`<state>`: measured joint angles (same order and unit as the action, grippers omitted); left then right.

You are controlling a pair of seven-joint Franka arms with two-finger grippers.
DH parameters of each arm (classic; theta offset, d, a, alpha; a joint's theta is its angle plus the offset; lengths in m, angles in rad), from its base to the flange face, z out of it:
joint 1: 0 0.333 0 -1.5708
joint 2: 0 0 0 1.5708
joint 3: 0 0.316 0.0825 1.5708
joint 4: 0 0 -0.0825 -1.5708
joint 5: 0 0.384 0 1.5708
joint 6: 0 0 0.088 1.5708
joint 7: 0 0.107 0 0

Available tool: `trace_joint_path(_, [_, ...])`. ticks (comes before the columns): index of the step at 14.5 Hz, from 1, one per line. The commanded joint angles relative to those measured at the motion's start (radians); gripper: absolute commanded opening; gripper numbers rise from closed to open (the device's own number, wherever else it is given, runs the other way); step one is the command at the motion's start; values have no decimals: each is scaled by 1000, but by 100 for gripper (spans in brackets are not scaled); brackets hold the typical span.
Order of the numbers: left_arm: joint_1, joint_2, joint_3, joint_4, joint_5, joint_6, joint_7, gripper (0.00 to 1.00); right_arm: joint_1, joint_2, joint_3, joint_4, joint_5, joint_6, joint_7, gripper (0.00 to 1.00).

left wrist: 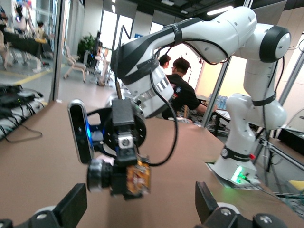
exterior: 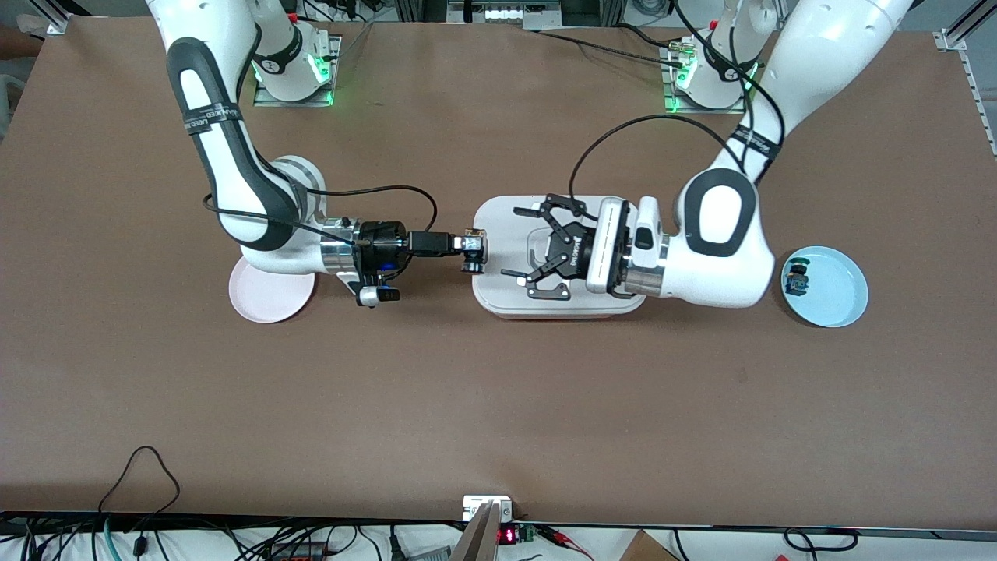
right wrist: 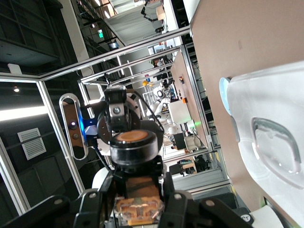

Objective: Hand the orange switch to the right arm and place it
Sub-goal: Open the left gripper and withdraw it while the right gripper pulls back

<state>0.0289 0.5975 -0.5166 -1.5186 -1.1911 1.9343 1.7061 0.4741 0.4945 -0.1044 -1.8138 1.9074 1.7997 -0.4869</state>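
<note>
On the brown desk (exterior: 498,405), a white tray (exterior: 498,292) lies mid-desk between a pink plate (exterior: 261,305) at the right arm's end and a blue plate (exterior: 845,304), carrying a small blue-capped switch (exterior: 797,279), at the left arm's end. The left pincer (exterior: 530,245) hangs spread wide and empty over the tray. The right pincer (exterior: 473,251), just off the tray's edge, is clamped on the orange switch (right wrist: 135,145), facing the left pincer with nothing between them.

Little can be read here. The black strap (exterior: 212,117) around the right arm's upper link carries white lettering, too small and skewed to make out. A like strap (exterior: 757,143) on the left arm also bears white letters that stay unreadable. The small display (exterior: 507,534) at the table edge nearest the front camera shows red glowing digits, but which digits cannot be told.
</note>
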Motion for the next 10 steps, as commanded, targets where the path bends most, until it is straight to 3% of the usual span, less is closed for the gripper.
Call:
trace_joint_path(1, [-1,-24,4,15,123,-58,-164,100,-9,-7,-32,5,-28,-7,-16,0])
trace_joint_path(4, [14,-68,7,14,285,-130,-398,100,-51,-7,-52,10,-151,0,-22,0])
trace_joint_path(6, [48,-90,9,5,401,-222,-530,100,-78,-13,-84,14,-267,-13,-30,0])
trace_joint_path(10, [115,-100,4,43,658,-307,-733,100,-149,-28,-86,18,-549,-7,-39,0])
